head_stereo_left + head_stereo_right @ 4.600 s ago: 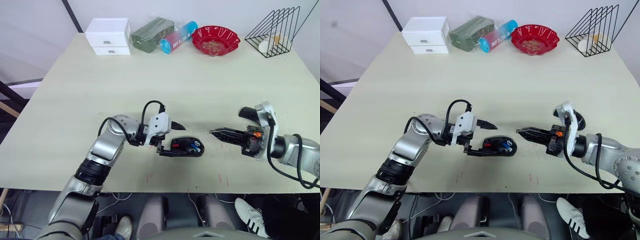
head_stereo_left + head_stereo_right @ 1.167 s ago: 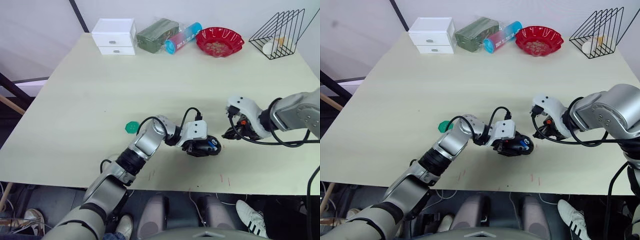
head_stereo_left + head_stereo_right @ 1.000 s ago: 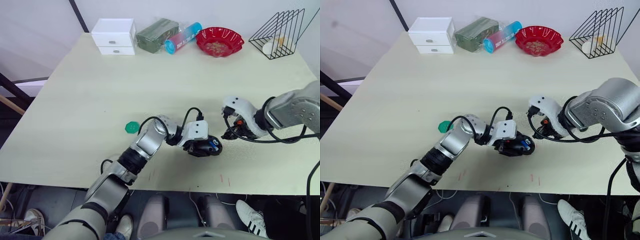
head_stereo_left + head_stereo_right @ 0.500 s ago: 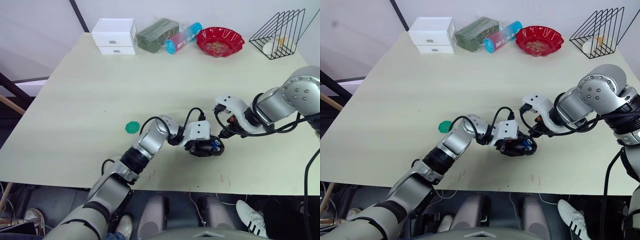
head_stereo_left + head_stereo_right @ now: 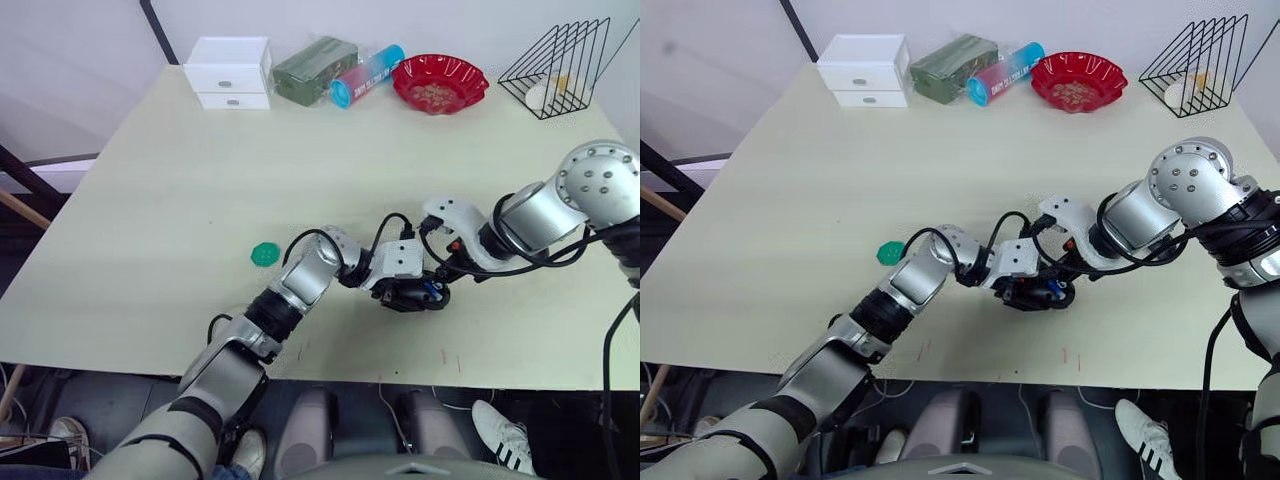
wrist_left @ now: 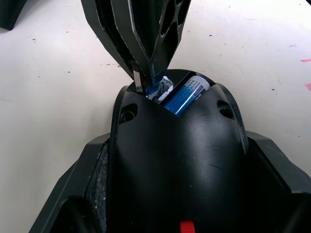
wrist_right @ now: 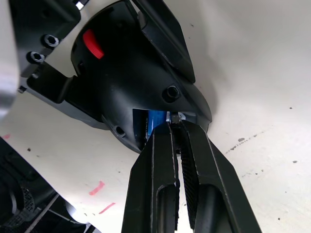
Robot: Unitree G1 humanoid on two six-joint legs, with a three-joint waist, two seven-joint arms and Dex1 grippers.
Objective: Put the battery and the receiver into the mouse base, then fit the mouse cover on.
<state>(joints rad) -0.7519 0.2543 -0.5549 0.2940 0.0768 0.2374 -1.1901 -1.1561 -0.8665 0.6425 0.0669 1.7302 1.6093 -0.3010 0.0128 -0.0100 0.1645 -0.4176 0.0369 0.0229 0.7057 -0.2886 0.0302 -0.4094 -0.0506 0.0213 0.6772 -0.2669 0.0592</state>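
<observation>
I stand over a pale beige table (image 5: 200, 200) set against a light wall. Along its far edge sit a small white drawer box (image 5: 231, 72), a dark green packet (image 5: 312, 68), a blue and pink tube (image 5: 364, 74), a red bowl (image 5: 435, 82) and a black wire rack (image 5: 560, 55). A green octagonal disc (image 5: 264, 254) lies alone on the table to my left. Near the front edge, both my arms meet at the mouse base (image 5: 412, 293), which rests on the table. My left gripper (image 5: 402, 292) is clamped around the mouse base, one black finger on each side of it, as the left wrist view shows. The blue battery (image 6: 184, 94) lies in the hollow of the base, its white end toward the far rim. My right gripper (image 7: 174, 122) has its two fingers pressed almost together, with just a thin slit between them, and their tips reach into the open end of the base beside the battery. A tiny pale metal piece sits at those tips; I cannot tell whether it is the receiver or whether the fingers are pinching it.
</observation>
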